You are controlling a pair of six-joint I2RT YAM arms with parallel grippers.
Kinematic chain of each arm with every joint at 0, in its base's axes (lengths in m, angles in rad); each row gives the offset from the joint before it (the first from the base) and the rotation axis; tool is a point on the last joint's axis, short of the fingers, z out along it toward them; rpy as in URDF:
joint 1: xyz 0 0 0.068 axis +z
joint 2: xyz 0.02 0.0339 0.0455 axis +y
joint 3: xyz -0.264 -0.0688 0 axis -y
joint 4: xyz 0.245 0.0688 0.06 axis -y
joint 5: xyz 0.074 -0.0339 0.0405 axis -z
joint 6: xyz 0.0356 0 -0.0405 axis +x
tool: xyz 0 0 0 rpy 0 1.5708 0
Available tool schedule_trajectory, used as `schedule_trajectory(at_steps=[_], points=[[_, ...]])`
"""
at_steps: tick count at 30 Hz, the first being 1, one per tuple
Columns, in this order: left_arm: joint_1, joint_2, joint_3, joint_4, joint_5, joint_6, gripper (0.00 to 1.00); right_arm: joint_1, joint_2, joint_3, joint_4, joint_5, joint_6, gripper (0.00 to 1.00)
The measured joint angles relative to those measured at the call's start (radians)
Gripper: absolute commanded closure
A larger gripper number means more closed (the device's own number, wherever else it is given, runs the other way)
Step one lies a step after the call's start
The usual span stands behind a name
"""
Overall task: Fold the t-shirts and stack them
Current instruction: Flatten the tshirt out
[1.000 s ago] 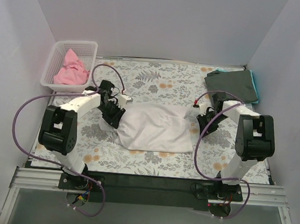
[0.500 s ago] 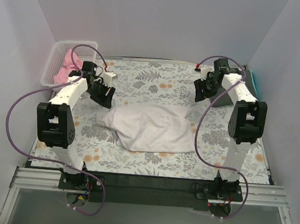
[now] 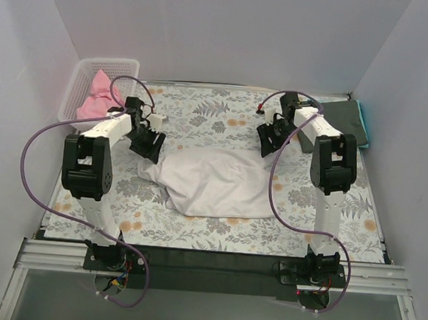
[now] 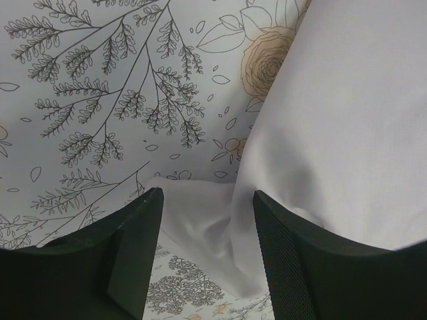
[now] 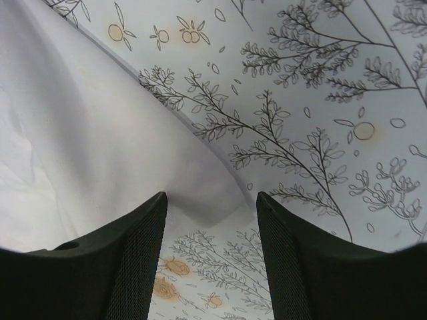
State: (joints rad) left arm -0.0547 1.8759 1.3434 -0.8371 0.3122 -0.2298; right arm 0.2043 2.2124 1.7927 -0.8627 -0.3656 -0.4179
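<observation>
Top external view is showing left fingers [image 3: 150, 146] and right fingers [image 3: 267, 143] hanging spread, empty; the white t-shirt [image 3: 219, 183] looks limp, so pinch its corners.

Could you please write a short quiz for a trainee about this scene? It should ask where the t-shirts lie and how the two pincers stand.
1. True or false: the left pincer and the right pincer both stand open, each above an edge of the white t-shirt.
2. Where does the pink t-shirt lie?
A. under the white t-shirt
B. in the white basket
C. in the right pincer
3. Fill the gap: the dark grey-green t-shirt lies at the far ___ corner of the floral cloth.

Key: 1 true; 2 B; 3 right.
</observation>
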Motion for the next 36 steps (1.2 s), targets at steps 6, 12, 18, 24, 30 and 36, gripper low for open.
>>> schedule_trajectory(at_steps=[6, 12, 18, 24, 30, 36], points=[[-0.015, 0.015, -0.026, 0.01, -0.01, -0.025, 0.55, 0.021, 0.009, -0.021, 0.002, -0.006, -0.013, 0.7], [-0.04, 0.08, 0.007, 0.003, -0.001, -0.081, 1.0, 0.018, 0.004, -0.047, -0.003, -0.008, -0.046, 0.99], [-0.014, 0.164, 0.266, -0.016, 0.035, -0.124, 1.0, -0.023, 0.003, 0.08, -0.063, 0.018, -0.098, 0.99], [0.026, 0.103, 0.409, 0.071, 0.102, -0.123, 1.0, -0.095, -0.114, 0.175, -0.043, 0.019, -0.175, 0.99], [0.024, -0.155, 0.115, 0.093, 0.22, 0.03, 1.0, -0.09, -0.433, -0.177, -0.015, 0.005, -0.315, 0.99], [-0.005, -0.367, -0.339, -0.006, 0.237, 0.272, 0.7, -0.063, -0.547, -0.642, -0.005, 0.035, -0.412, 0.52]])
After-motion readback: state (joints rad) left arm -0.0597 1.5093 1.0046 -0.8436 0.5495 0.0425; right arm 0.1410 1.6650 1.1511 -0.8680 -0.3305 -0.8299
